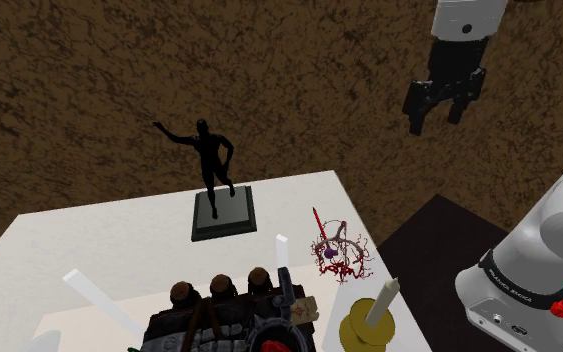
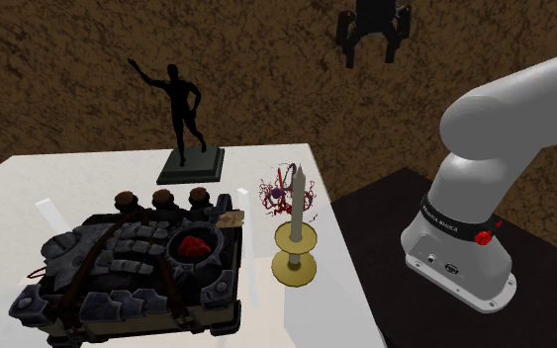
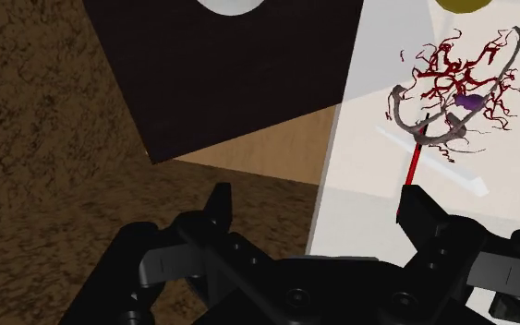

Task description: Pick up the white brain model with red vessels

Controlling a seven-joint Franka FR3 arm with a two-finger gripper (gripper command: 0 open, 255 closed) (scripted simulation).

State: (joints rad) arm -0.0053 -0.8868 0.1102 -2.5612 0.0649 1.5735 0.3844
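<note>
The brain model (image 1: 339, 255) is a small tangle of red branching vessels around thin pale-grey loops, with a purple blob and a red rod sticking out. It rests near the white table's (image 1: 89, 240) edge on the shoulder view's right, between the statue and the candle holder. The same brain model (image 2: 286, 193) stands just behind the candle in the second exterior view. My gripper (image 1: 437, 122) hangs open and empty, high over the brown floor, off the table and well apart from the model. In the wrist view the gripper (image 3: 315, 203) has its fingers apart, and the brain model (image 3: 456, 92) lies ahead, off to one side.
A black figure statue (image 1: 212, 160) on a dark square base stands behind the model. A yellow candle holder (image 1: 369, 320) with a pale candle sits close in front of it. A dark, bulky stone-like model (image 2: 138, 267) with a red centre fills the table's near part. The robot stand (image 2: 523, 277) is dark.
</note>
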